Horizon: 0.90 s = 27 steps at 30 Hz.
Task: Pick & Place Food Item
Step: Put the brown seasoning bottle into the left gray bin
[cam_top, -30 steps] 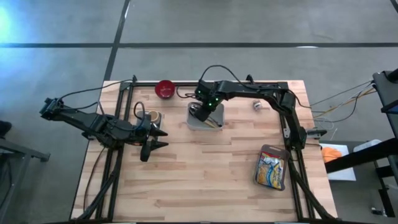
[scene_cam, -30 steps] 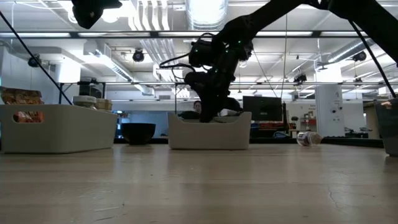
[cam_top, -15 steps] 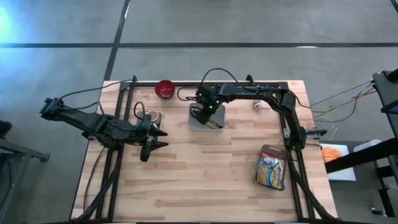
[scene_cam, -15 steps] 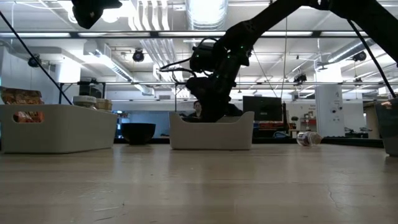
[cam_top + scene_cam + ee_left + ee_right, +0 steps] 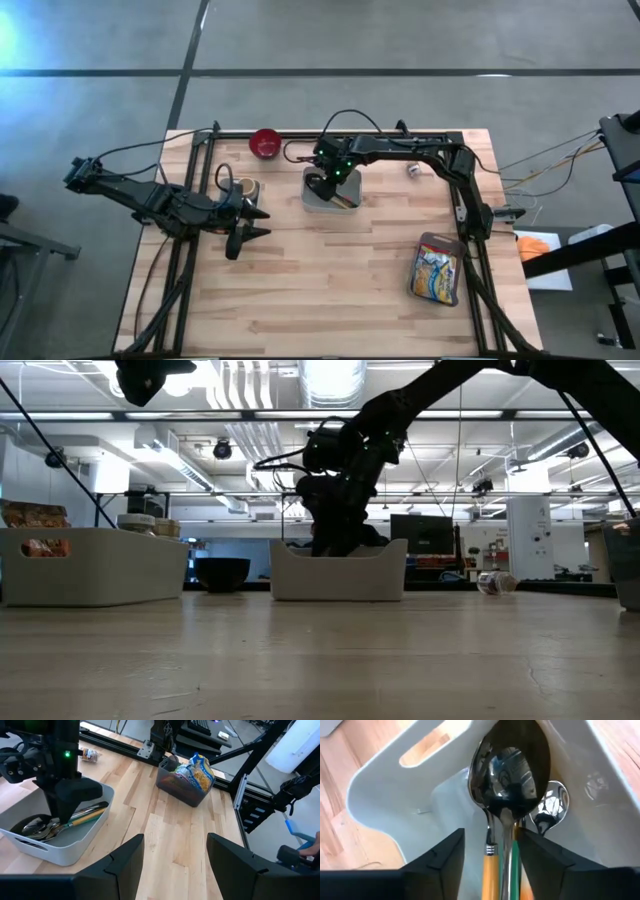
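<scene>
A yellow food bag [image 5: 435, 272] [image 5: 198, 771] sits in a dark container [image 5: 176, 791] near the table's right edge. My right gripper [image 5: 322, 185] [image 5: 335, 545] reaches down into a white bin [image 5: 309, 203] at the table's far middle. It is open [image 5: 492, 855], with one finger on either side of the handles of several spoons [image 5: 512, 770] that lie in the bin. I cannot tell whether a finger touches a handle. My left gripper [image 5: 262, 223] [image 5: 175, 865] hovers open above the table's left part, with nothing between its fingers.
A red bowl [image 5: 265, 143] stands at the far edge, and a round tin [image 5: 246, 188] stands beside my left arm. A small jar [image 5: 413, 170] lies at the far right. In the low view, another white bin [image 5: 90, 565] stands at the left. Bare wood [image 5: 330, 280] fills the near middle.
</scene>
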Motion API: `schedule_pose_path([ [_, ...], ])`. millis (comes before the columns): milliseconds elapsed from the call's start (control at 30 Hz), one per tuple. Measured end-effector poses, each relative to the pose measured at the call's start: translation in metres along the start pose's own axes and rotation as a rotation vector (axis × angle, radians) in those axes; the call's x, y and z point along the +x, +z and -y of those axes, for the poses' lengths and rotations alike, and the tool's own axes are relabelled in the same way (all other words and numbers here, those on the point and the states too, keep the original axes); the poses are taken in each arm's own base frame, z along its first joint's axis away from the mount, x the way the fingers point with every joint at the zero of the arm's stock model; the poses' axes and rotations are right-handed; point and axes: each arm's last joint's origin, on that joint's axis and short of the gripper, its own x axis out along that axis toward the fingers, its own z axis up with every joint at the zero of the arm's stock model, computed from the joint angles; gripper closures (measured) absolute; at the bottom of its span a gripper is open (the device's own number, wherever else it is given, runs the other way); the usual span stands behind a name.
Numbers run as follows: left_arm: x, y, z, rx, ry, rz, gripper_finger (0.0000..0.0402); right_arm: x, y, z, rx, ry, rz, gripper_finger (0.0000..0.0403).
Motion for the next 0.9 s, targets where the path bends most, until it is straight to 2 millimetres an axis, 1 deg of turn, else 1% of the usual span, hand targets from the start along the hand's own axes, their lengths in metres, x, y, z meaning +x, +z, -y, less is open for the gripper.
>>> schedule_pose_path([
  [100,0.000,0.000,0.000,0.000,0.000,0.000,0.0181,-0.003,0.002,-0.001,-0.006,0.003,0.006,0.0205],
  [200,0.000,0.000,0.000,0.000,0.000,0.000,0.0181,-0.007,0.005,-0.004,-0.010,0.002,0.007,0.0198],
  [400,0.000,0.000,0.000,0.000,0.000,0.000,0.0181,-0.026,0.010,-0.014,-0.040,-0.016,-0.021,0.0196],
  [500,0.000,0.000,0.000,0.000,0.000,0.001,0.0181,-0.038,0.010,-0.020,-0.064,-0.076,-0.048,0.0196],
  [633,0.000,0.000,0.000,0.000,0.000,0.001,0.0181,-0.066,0.008,-0.023,-0.085,-0.200,-0.066,0.0196],
  [700,0.000,0.000,0.000,0.000,0.000,0.001,0.0181,-0.082,0.005,-0.020,-0.077,-0.250,-0.071,0.0196],
  [800,0.000,0.000,0.000,0.001,0.001,-0.001,0.0181,-0.107,0.000,-0.012,-0.043,-0.279,-0.062,0.0196],
  [900,0.000,0.000,0.000,0.001,0.002,-0.002,0.0181,-0.131,-0.011,0.002,0.028,-0.294,-0.051,0.0196],
])
